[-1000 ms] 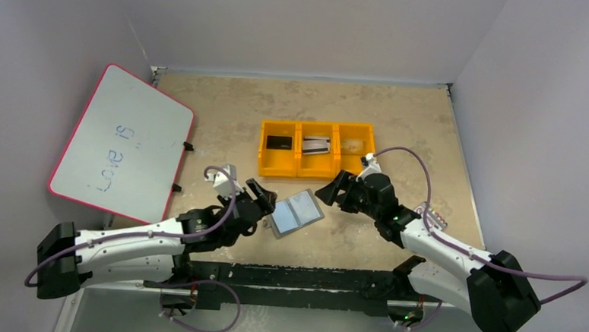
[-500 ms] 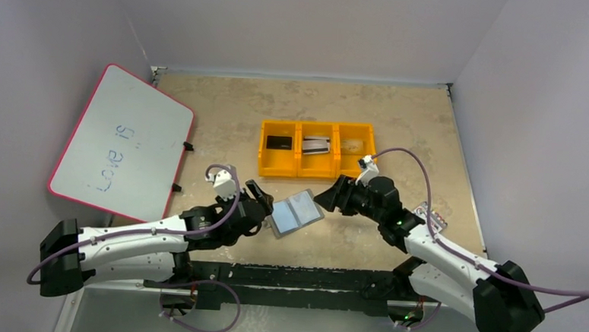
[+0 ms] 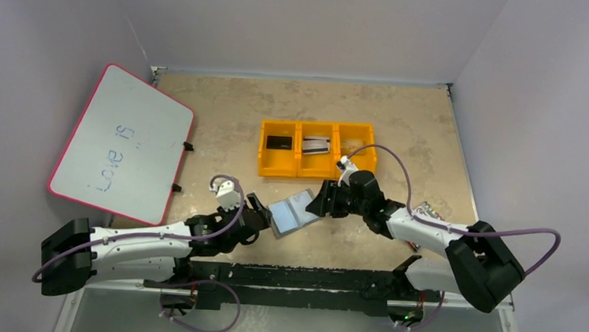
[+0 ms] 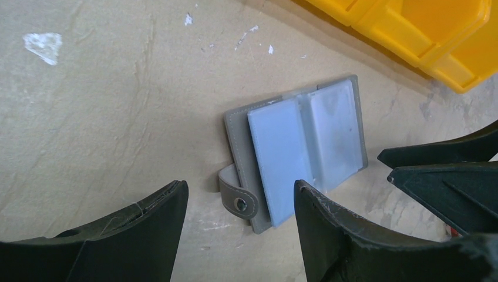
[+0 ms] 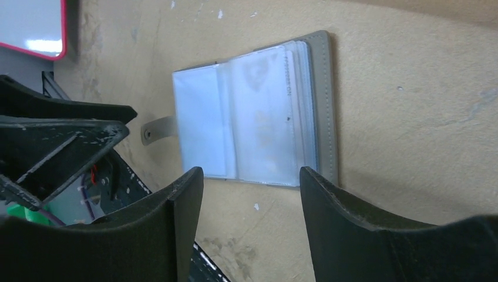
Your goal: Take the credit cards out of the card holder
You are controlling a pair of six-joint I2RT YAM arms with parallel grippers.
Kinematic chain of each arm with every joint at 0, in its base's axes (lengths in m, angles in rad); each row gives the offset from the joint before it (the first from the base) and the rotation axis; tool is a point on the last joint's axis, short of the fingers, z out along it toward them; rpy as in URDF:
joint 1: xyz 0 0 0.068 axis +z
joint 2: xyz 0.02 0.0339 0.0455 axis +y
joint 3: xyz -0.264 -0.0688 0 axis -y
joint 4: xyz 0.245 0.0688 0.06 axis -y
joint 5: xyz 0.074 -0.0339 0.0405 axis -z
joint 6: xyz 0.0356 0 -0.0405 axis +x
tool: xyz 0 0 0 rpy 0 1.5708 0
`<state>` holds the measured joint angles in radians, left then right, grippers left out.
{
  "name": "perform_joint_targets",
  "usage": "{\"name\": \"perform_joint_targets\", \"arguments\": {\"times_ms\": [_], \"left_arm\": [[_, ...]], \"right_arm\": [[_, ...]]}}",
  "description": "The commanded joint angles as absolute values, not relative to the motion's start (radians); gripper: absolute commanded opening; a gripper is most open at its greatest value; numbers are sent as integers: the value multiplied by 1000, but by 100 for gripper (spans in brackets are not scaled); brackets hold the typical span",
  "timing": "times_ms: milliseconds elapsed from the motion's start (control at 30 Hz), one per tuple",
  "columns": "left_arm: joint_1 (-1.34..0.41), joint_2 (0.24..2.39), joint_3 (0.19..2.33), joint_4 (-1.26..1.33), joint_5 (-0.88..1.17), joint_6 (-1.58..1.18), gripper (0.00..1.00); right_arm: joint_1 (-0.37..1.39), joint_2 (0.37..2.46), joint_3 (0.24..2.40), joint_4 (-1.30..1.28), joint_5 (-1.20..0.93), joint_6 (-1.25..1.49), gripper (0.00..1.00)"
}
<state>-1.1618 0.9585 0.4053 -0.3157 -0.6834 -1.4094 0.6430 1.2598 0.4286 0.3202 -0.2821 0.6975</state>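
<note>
Moved: right arm, brought leftward and lower onto the holder (image 3: 295, 212), its jaws narrowed somewhat. Left arm shifted slightly. Holder unmoved.

Holder: lies open and flat on the desk (image 3: 226, 109) between the two arms, pale pockets up, snap tab (image 4: 238, 198) toward the left arm. Probably laid open so that both arms can reach the pockets.

Cards: black (image 3: 279, 142), silver (image 3: 316, 145) and beige (image 3: 351, 145), in separate compartments of the yellow bin (image 3: 314, 171), near the holder but clear of it, so apparently already out. Faint print shows in one pocket in the right wrist view; cannot tell whether a card remains.

Left jaws: apart, framing the tab end, gripping nothing.

Right jaws: apart, poised at the holder's opposite end, gripping nothing.
</note>
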Motion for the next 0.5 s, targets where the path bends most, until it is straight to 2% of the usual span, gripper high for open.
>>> {"name": "perform_joint_targets", "arguments": {"times_ms": [0, 300, 467], "left_arm": [[-1167, 998, 392, -174, -646, -1390, 65], [-1167, 1118, 402, -102, -623, -1394, 61], [-1167, 1161, 397, -95, -618, -1394, 52]], "right_arm": [[670, 1247, 488, 335, -277, 663, 63], [690, 1407, 514, 349, -294, 637, 63], [712, 1454, 521, 357, -297, 632, 59]]}}
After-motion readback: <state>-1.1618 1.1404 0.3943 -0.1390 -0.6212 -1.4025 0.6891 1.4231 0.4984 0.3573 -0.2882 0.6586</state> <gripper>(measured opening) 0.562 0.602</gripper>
